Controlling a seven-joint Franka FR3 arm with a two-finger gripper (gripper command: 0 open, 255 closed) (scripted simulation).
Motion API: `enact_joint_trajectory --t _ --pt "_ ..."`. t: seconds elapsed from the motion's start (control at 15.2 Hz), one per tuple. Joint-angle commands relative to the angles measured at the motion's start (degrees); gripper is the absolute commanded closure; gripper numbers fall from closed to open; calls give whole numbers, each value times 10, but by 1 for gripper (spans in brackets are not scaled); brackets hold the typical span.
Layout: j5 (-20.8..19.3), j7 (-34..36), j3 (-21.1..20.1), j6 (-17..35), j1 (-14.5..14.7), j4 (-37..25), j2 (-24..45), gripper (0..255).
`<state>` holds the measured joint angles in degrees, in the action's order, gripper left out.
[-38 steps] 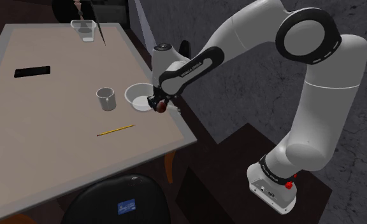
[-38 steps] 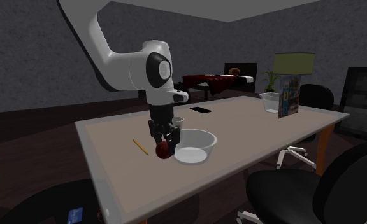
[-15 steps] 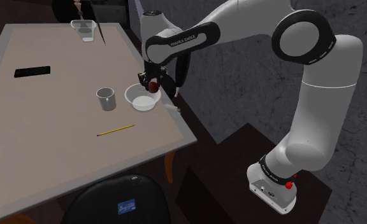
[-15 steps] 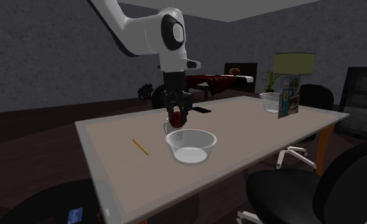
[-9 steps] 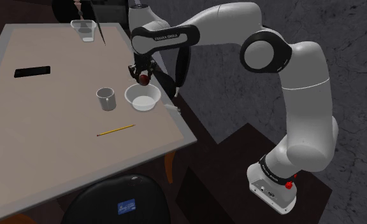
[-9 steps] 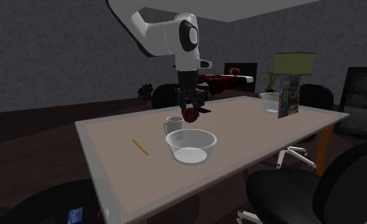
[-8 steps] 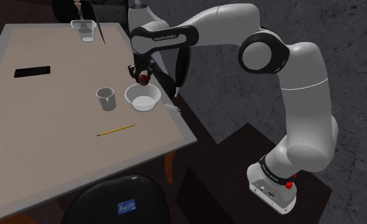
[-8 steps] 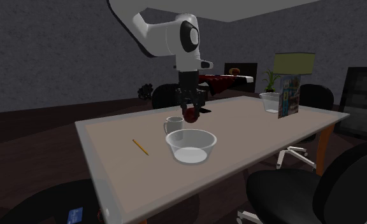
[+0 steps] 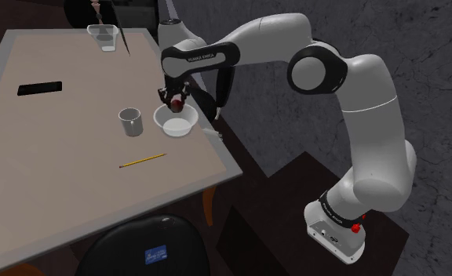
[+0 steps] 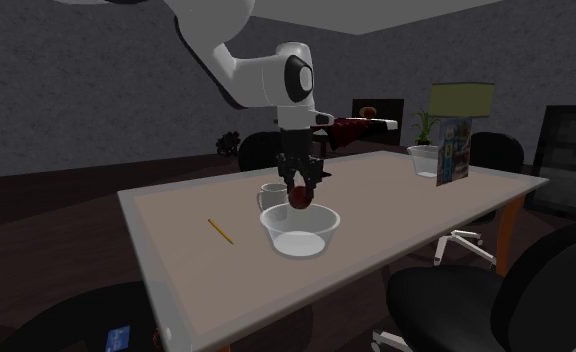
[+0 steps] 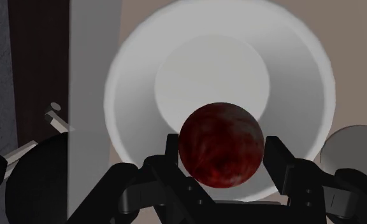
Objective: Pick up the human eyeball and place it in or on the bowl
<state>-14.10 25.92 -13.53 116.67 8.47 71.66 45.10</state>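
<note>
- Eyeball (image 11: 222, 145): dark red sphere, clamped between the two fingers of the gripper (image 10: 301, 188), hanging clear of the table (image 9: 52, 172).
- White bowl (image 11: 137, 70) is directly below the gripper; the eyeball hangs just above its opening.
- Grey mug (image 9: 129, 121) stands off to one side of the gripper, just beside the bowl.
- Yellow pencil (image 9: 142, 160) lies flat, further from the gripper than the mug.

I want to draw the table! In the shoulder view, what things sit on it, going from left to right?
Flat black slab → clear container → grey mug → white bowl. I skipped the pencil and the dark red eyeball, since they are above or below others.
</note>
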Motion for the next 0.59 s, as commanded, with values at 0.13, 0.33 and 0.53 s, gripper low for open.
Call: enact_joint_trajectory --t 0.13,0.33,0.53 --pt "-3 3 3 22 1 7 15 255" --pt "-5 4 4 32 1 10 22 255" --pt "-5 4 4 32 1 10 22 255"
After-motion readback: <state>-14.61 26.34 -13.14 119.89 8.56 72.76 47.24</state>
